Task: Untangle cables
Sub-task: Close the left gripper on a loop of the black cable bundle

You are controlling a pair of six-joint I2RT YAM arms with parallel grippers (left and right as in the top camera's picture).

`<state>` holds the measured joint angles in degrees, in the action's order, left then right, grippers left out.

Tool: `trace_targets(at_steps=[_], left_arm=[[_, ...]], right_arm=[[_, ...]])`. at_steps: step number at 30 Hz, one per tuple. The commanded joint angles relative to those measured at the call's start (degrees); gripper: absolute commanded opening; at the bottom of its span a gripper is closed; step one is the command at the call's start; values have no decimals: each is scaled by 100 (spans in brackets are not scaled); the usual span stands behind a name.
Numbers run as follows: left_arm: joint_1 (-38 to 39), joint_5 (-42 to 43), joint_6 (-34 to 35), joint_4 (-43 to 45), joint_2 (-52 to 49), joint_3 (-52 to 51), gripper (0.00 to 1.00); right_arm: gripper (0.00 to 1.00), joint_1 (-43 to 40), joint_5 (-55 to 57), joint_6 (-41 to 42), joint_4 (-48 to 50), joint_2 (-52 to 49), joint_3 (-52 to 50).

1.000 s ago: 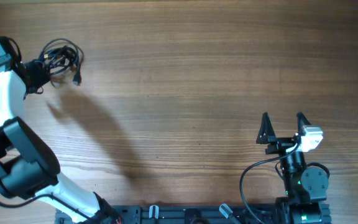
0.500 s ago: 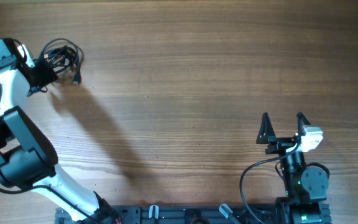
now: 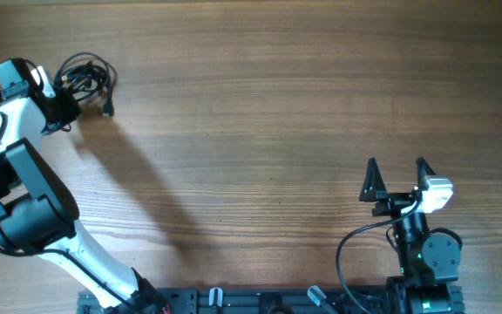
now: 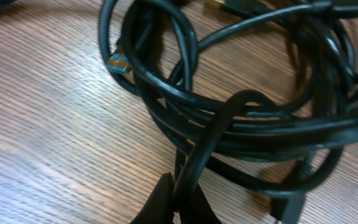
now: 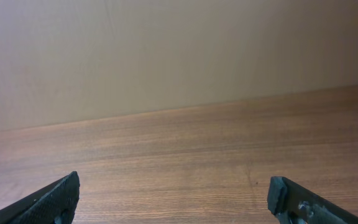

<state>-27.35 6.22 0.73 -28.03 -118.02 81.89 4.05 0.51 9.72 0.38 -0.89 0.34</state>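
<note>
— Closest to the table's (image 3: pixel 286 113) near edge?
— A black rail (image 3: pixel 260 301), laid along that edge. Just past it, by the table's near-right corner, the right arm's base (image 3: pixel 425 257), black, with a small green light.

— And the right gripper (image 3: pixel 396 166)?
— A little further in from that same near-right corner, pointing toward the table's far edge. Released, spread wide, gripping nothing. In the right wrist view, only bare wood between the two dark fingertips, then a plain wall (image 5: pixel 179 50) beyond the table's far edge.

— Over on the table's left side?
— The left arm (image 3: pixel 24 201), white and black, rising from the near edge and stretching up the left side to the far-left corner.

— What of the left gripper (image 4: pixel 178 202)?
— Clenched on one black strand. Seen close in the left wrist view: fingertips pinched together around it, low over the wood.

— Where, then, the cables (image 3: pixel 85 78)?
— Farthest of all, in the table's far-left corner. A single knotted bundle of thin black loops, lying on the wood, overlapped and threaded through one another. Among the loops, a plug with a blue insert (image 4: pixel 119 62), resting on the tabletop. Also a small plug end (image 3: pixel 107 112), trailing out on the side toward the table's middle.
</note>
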Motion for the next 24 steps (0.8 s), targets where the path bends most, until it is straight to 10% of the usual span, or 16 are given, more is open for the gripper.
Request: trace_targets(at_steps=[1,24], left_arm=[[24,557,573,-118,387,63,4],[2590,2979,1624,-3292,2164,50,4]], right_arm=[[100,11,116,-63,17,7,-4],[100,11,116,-66,17,7,-4]])
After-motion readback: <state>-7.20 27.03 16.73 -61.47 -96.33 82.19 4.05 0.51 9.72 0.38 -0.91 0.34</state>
